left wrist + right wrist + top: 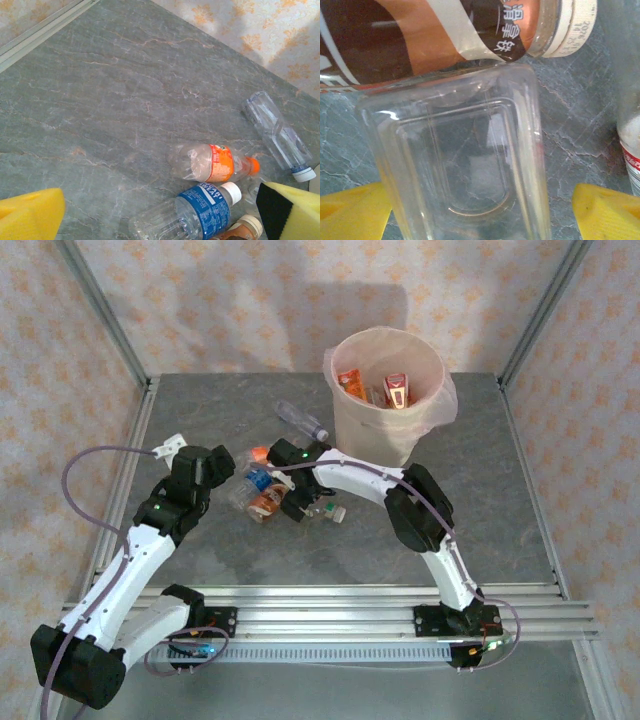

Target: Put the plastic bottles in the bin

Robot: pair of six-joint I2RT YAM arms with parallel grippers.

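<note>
Several plastic bottles (265,502) loose beside the bin (378,432)

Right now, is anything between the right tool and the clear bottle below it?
Nothing visible. The clear square bottle lies inside the open right tool; a brown-labelled bottle lies close against its far end.

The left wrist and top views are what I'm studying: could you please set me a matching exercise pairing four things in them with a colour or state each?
Things:
1. bin
2. orange-labelled bottle
3. blue-labelled bottle
4. left gripper

Descriptions:
a. white cap
b. open, above the table
c. holds bottles inside
d. orange cap

Pairs: 1-c, 2-d, 3-a, 4-b.
</note>
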